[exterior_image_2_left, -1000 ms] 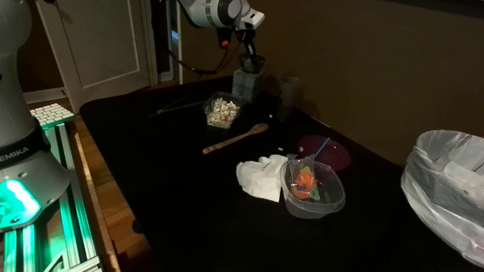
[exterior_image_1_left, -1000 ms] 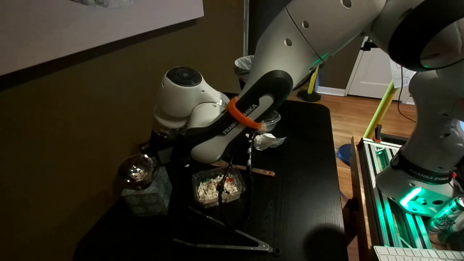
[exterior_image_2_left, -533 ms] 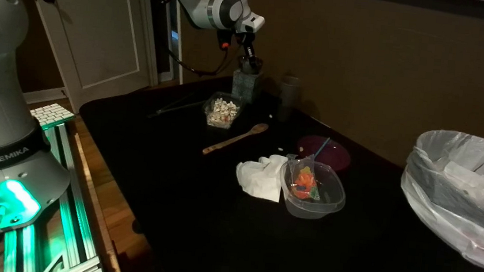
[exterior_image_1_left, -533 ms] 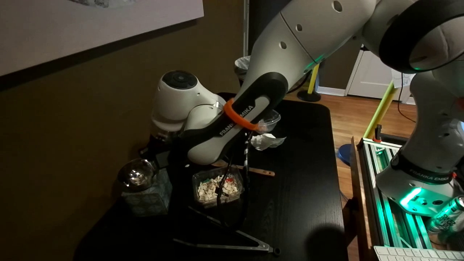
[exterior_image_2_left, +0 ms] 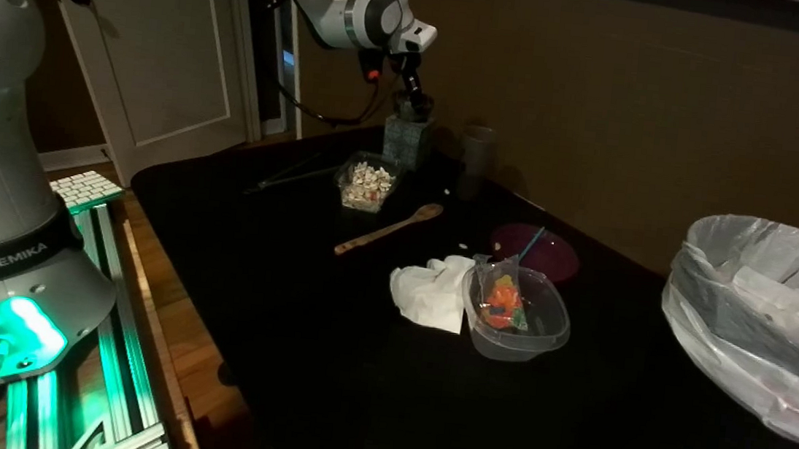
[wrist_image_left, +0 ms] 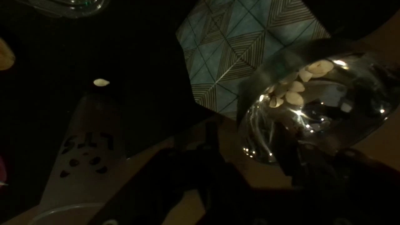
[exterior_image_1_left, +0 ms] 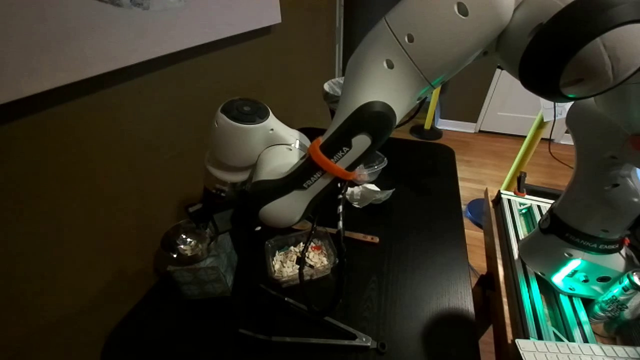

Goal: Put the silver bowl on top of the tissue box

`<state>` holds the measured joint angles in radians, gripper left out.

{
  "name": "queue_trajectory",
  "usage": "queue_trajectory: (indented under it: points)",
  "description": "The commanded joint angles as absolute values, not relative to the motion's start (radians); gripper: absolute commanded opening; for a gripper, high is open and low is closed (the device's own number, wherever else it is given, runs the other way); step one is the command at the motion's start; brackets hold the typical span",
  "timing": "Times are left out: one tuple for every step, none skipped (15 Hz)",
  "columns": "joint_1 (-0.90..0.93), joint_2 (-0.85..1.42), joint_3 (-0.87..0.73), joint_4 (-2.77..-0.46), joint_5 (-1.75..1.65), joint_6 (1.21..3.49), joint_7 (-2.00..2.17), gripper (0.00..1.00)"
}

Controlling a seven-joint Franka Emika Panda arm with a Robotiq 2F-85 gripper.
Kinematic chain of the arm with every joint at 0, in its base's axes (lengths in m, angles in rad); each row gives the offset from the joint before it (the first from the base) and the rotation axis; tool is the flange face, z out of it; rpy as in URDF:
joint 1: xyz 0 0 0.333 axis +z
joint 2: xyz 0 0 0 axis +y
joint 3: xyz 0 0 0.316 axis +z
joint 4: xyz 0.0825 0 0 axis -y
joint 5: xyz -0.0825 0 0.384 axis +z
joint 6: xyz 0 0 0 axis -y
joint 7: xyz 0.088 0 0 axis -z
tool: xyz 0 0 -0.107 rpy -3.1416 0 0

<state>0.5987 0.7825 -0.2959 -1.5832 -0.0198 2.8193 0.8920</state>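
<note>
The silver bowl (exterior_image_1_left: 185,242) rests on top of the tissue box (exterior_image_1_left: 202,277), toward its wall side, and looks tilted. In the wrist view, the bowl (wrist_image_left: 340,125) holds several pale pieces and overhangs the patterned box (wrist_image_left: 231,53). The bowl (exterior_image_2_left: 404,110) and box (exterior_image_2_left: 407,141) also show small in an exterior view. My gripper (wrist_image_left: 246,128) is open at the bowl's rim: one finger is over the bowl's inside, the other is outside with a gap to the bowl. The gripper (exterior_image_2_left: 415,88) points down at the bowl. The tissue tuft is hidden.
A clear tray of crumbs (exterior_image_1_left: 300,260) stands beside the box, with metal tongs (exterior_image_1_left: 320,325) near it. A tall cup (exterior_image_2_left: 476,162) stands near the wall. A wooden spoon (exterior_image_2_left: 388,231), crumpled tissue (exterior_image_2_left: 433,294), clear container (exterior_image_2_left: 516,342) and purple bowl (exterior_image_2_left: 554,254) lie farther along.
The bowl has shifted slightly down and toward the wall on the box. The arm has moved a little the same way. The box and other objects have not moved.
</note>
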Motion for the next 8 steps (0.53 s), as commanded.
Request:
queue_trajectory:
  points:
    - [0.647,0.718,-0.345,-1.625,-0.112,2.77,0.919,0.79]
    - [0.661,0.682,-0.357,-1.659,-0.139,2.776,0.913,0.88]
    - [0.683,0.651,-0.379,-1.688,-0.173,2.773,0.913,0.94]
    - [0.7,0.608,-0.392,-1.737,-0.211,2.791,0.9,0.99]
    - [0.714,0.571,-0.402,-1.779,-0.257,2.809,0.877,1.0]
    - [0.721,0.53,-0.408,-1.829,-0.306,2.85,0.853,1.0]
    - [0.67,0.634,-0.366,-1.687,-0.256,2.813,0.891,0.99]
    - [0.679,0.597,-0.37,-1.723,-0.287,2.816,0.886,1.0]
